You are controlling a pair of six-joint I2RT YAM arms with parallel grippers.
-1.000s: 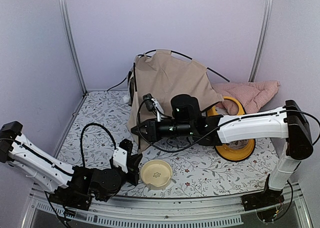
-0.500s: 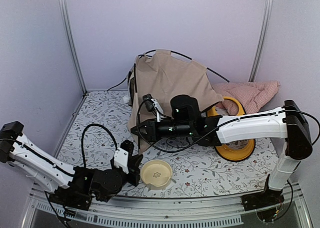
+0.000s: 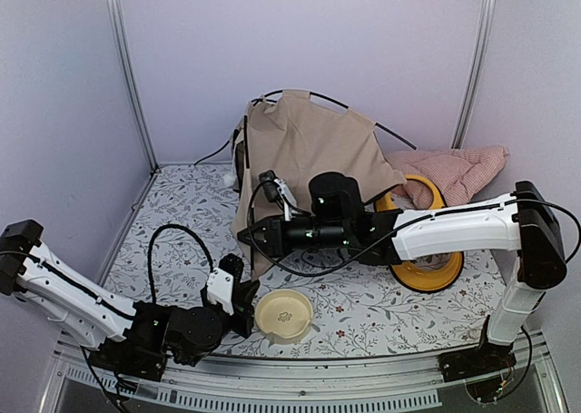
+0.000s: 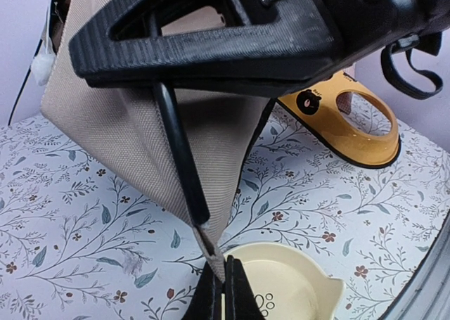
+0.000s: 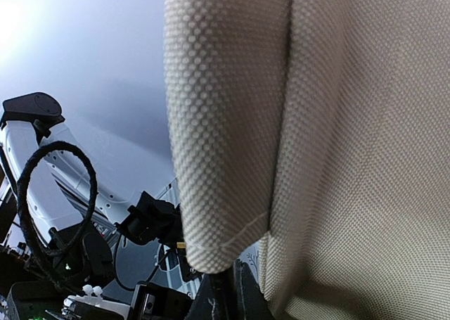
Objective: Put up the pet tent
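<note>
The pet tent (image 3: 304,154) is a tan fabric shell with thin black poles, slumped against the back wall. In the top view my right gripper (image 3: 247,235) reaches left across its front edge, shut on a black pole (image 4: 180,155). That pole runs down to the tent's lowest corner (image 4: 214,253). My left gripper (image 4: 225,295) is shut on that corner's fabric tip, well above the table; from above the left gripper (image 3: 243,297) sits near the front edge. In the right wrist view a tent fabric sleeve (image 5: 225,123) fills the frame above the shut right gripper (image 5: 223,300).
A cream bowl (image 3: 284,314) sits just right of the left gripper. A yellow feeder tray (image 3: 425,270) lies under the right arm. A pink checked cushion (image 3: 454,172) is at the back right. Walls and metal posts (image 3: 132,77) enclose the floral table.
</note>
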